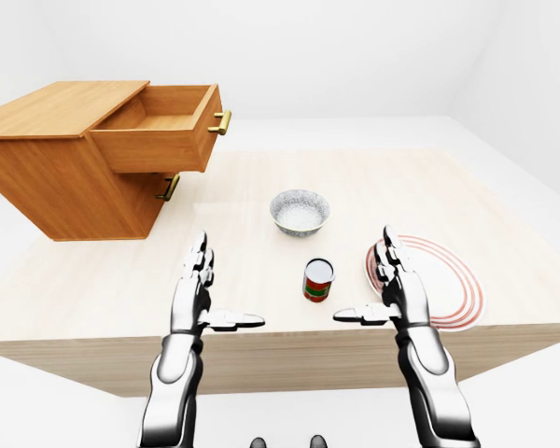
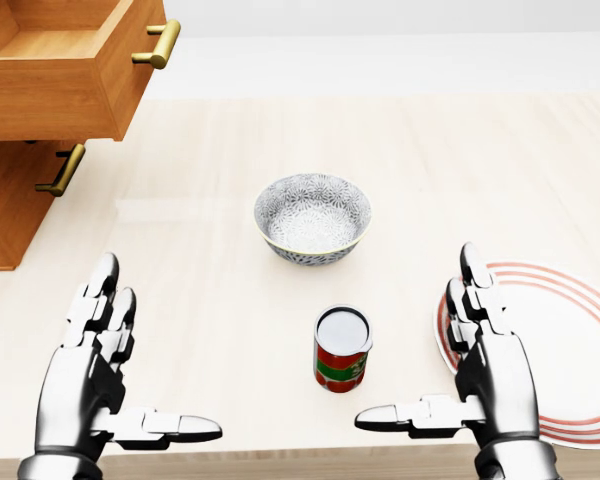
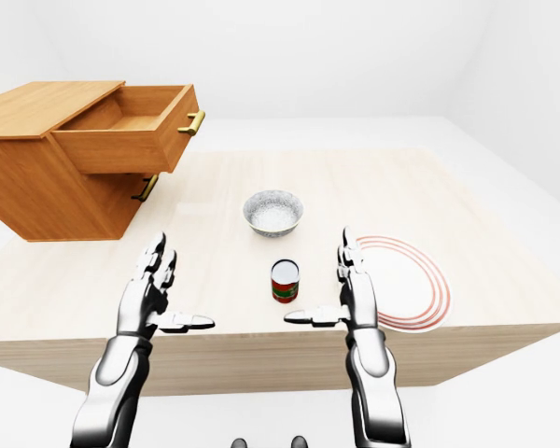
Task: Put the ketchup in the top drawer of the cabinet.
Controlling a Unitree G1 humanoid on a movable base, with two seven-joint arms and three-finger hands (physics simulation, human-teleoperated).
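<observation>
The ketchup, a small red can with a green band and a white top (image 2: 341,350), stands upright on the light wood table (image 2: 220,290), between my two hands and nearer the right one. The wooden cabinet (image 1: 56,177) stands at the table's upper left. Its top drawer (image 1: 159,126) is pulled out and looks empty inside. The lower drawer (image 1: 169,188) is closed. My left hand (image 2: 145,360) is open and empty, left of the can. My right hand (image 2: 420,345) is open and empty, right of the can, its thumb pointing toward it without touching.
A patterned grey bowl (image 2: 312,215) stands above the can in the head view. A white plate with red rings (image 2: 570,350) lies at the right, partly under my right hand. The table's near edge runs just below my hands.
</observation>
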